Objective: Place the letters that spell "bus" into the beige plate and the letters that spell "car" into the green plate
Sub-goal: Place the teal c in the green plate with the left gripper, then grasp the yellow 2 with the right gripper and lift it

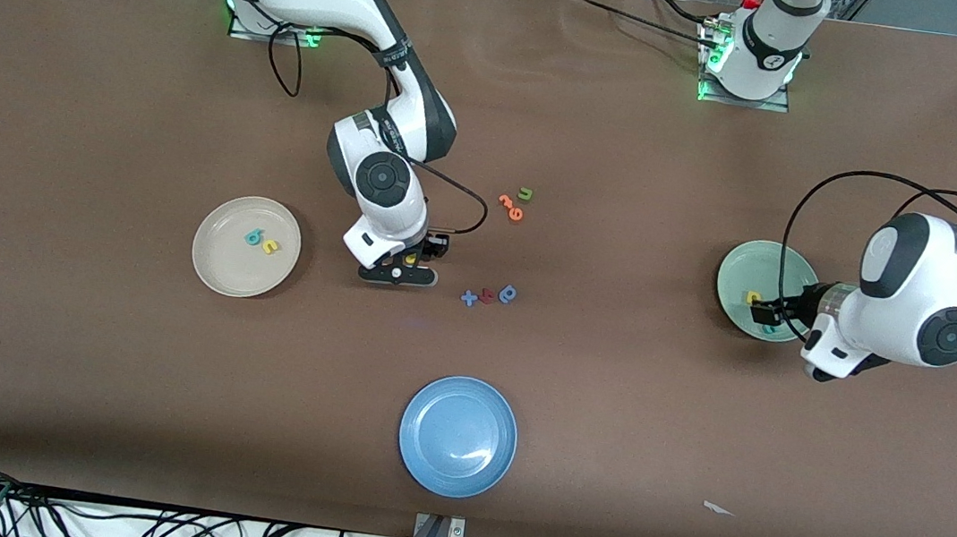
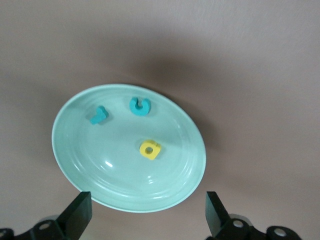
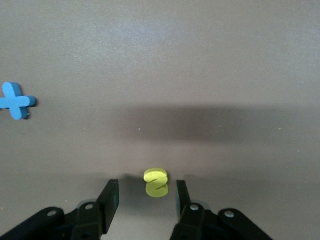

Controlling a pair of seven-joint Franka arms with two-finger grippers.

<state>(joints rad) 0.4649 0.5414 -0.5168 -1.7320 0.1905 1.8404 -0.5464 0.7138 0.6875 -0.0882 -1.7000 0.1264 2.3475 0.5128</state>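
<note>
Over green plate (image 2: 75, 165): left gripper (image 2: 148, 215) jaws wide, empty | right gripper (image 3: 146, 200) jaws straddle yellow "s" (image 3: 156, 182)

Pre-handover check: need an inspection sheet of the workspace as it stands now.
Surface: brown table; white scrap near the camera-side edge.
Job's things: beige plate holds teal b and yellow u; green plate holds c, r, a; yellow s on table.
Clutter: blue plate; orange letters, green u; blue x, red letter, blue letter.
Grippers: right gripper low over the s, jaws open either side; left gripper over green plate, jaws open.
Cables: loose bundle along camera-side edge.
Surroundings: another robot arm, a red object and metal frame parts at the far side.
</note>
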